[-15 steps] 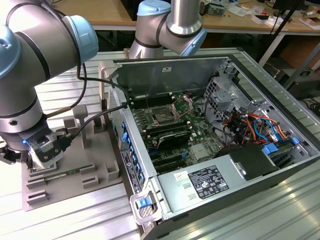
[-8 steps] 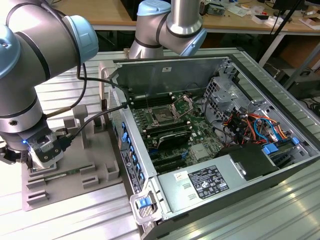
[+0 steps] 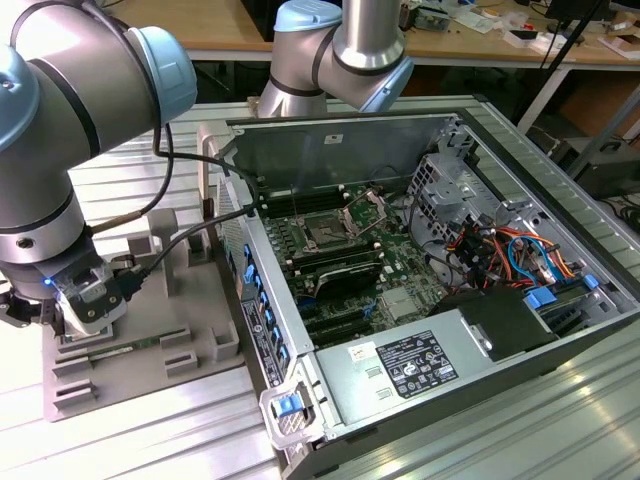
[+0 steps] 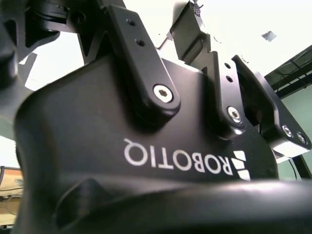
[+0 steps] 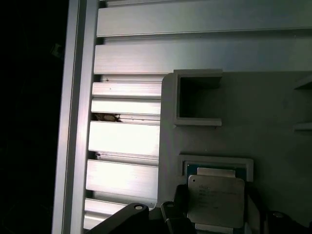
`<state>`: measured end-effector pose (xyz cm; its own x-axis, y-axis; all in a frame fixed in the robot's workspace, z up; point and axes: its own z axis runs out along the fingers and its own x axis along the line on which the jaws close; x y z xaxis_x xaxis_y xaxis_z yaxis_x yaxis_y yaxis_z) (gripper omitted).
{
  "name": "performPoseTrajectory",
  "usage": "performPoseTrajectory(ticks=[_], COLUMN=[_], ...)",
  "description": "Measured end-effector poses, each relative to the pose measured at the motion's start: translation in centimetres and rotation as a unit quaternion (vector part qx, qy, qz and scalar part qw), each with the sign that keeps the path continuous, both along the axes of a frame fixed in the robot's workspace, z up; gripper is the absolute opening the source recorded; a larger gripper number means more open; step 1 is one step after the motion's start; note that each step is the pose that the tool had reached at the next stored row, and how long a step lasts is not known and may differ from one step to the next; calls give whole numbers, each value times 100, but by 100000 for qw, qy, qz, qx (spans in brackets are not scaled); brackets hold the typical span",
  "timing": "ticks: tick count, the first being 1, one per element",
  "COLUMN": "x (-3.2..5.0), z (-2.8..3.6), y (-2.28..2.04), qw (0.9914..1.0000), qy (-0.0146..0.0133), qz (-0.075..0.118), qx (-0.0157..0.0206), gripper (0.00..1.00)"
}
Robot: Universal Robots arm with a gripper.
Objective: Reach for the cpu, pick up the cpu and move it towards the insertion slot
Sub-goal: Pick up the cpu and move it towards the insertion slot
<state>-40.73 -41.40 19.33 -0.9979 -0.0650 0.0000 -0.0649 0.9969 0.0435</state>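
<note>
Exterior view: the arm [image 3: 70, 150] hangs low over the grey tray [image 3: 140, 350] on the ribbed surface [image 3: 150, 440]. The socket [image 3: 326, 236] lies well apart from the jaws, inside the open computer case [image 3: 340, 135].
First wrist view: the silvery square chip [image 5: 216, 200] sits close by the jaws at its tray recess, with bare tray beyond. The jaws are about half open.
</note>
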Motion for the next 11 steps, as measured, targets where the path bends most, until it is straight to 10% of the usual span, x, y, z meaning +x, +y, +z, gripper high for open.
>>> performPoseTrajectory(ticks=[11], x=[0], z=[33], y=[0], qw=[100000], qy=[7], qz=[1], qx=[-1], gripper=[55])
